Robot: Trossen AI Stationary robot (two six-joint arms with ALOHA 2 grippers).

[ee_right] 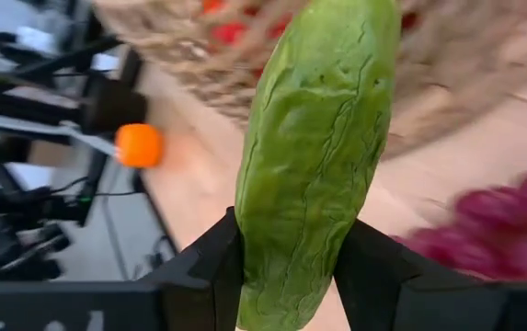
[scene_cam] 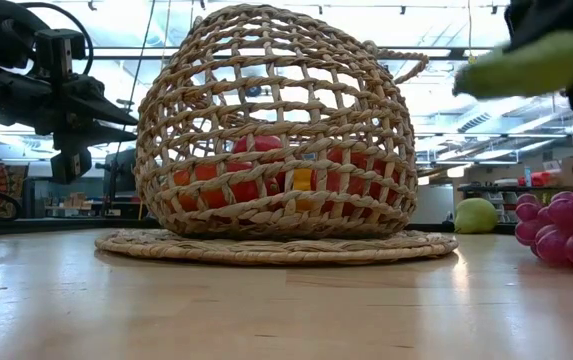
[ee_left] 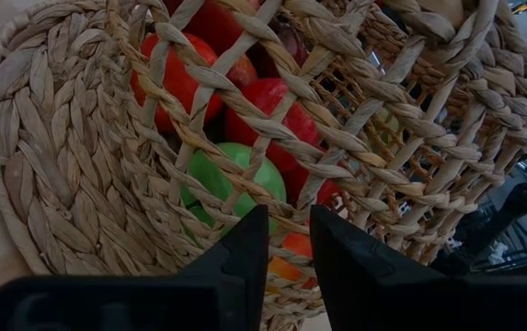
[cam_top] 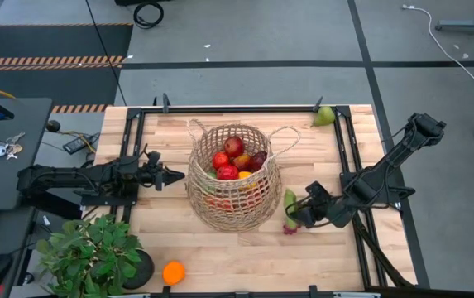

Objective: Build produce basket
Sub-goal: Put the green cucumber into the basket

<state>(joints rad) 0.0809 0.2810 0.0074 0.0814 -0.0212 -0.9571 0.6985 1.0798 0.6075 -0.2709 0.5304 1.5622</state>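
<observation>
The tan wicker basket stands mid-table on its round woven base, with red apples and other produce inside. My right gripper, just right of the basket, is shut on a green cucumber, which is also at the upper right of the low view. Purple grapes lie on the table below it. My left gripper is part open and points at the basket's left wall. A green pear lies at the far edge and an orange at the near edge. My right gripper pinches the cucumber near one end between its two fingers, one on each long side. The cucumber runs on ahead past the fingertips toward the basket. It is lifted clear of the table, above the grapes. Whether my left gripper touches the basket wall, I cannot tell.
A potted green plant stands at the near left corner. Black rails frame the tabletop. A green fruit shows beyond the grapes in the low view. Bare wood lies between the basket and the near edge.
</observation>
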